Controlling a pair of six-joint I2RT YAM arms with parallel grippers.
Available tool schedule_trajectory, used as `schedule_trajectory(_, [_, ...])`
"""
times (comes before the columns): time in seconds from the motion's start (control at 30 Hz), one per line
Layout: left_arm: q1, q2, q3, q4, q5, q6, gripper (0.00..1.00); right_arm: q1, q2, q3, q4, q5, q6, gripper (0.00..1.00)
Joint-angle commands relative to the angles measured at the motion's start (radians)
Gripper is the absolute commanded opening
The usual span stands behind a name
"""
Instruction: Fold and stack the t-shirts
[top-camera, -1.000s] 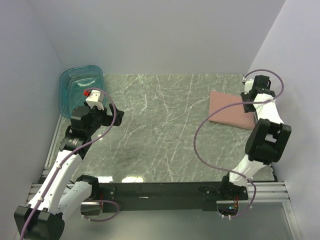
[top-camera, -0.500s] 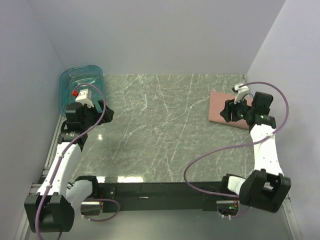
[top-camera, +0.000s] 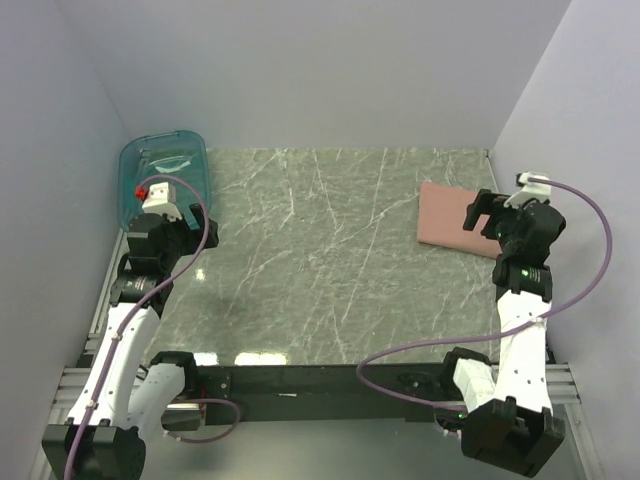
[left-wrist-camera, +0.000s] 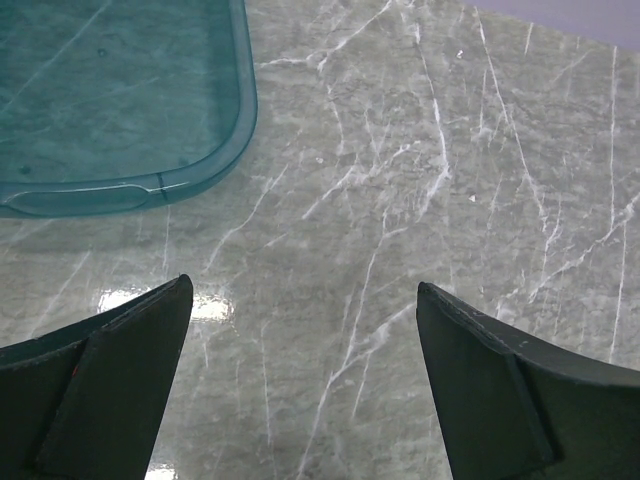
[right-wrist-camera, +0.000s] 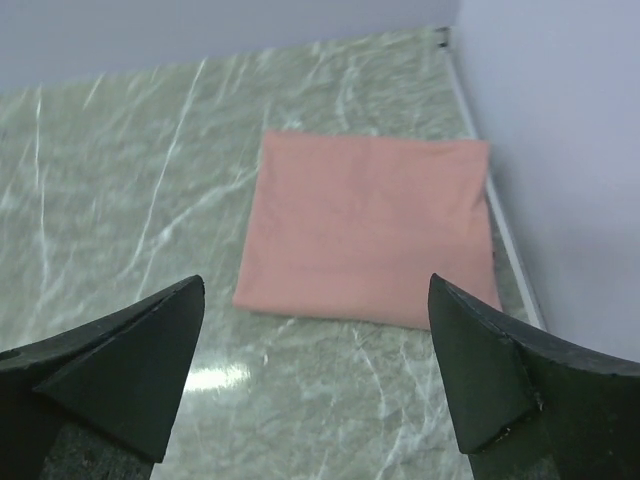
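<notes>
A single dusty-pink t-shirt (top-camera: 450, 220) lies folded into a flat rectangle at the back right of the marble table, close to the right wall. In the right wrist view the t-shirt (right-wrist-camera: 368, 228) lies flat just ahead of the fingertips. My right gripper (top-camera: 483, 215) hovers at the shirt's right near side, and in its own view the right gripper (right-wrist-camera: 316, 282) is open and holds nothing. At the far left, beside the bin, my left gripper (top-camera: 197, 228) is held over bare table. Seen from the wrist, the left gripper (left-wrist-camera: 304, 284) stands open and empty.
A translucent teal bin (top-camera: 165, 136) stands in the back left corner, and its rim (left-wrist-camera: 245, 110) shows at the upper left of the left wrist view. Walls close in the table at the left, back and right. A metal rail runs along the right edge.
My right gripper has opened and drawn back off the folded t-shirt, which stays lying flat. The left arm has swung further left toward the bin, still open.
</notes>
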Motion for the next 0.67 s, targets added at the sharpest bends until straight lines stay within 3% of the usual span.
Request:
schedule_trajectory(0.0, [-0.011, -0.026, 0.014, 0.024, -0.02, 0.011, 0.99, -0.006, -0.015, 0.013, 0.056, 0.172, 0.156, 0.98])
schedule_trajectory(0.47, [-0.028, -0.058, 0.011, 0.035, 0.001, 0.003, 0.99, -0.03, -0.03, -0.035, 0.059, 0.242, 0.112, 1.0])
schedule_trajectory(0.63, [-0.03, -0.061, 0.009, 0.035, 0.0, 0.003, 0.99, -0.038, -0.056, -0.041, 0.06, 0.17, 0.055, 1.0])
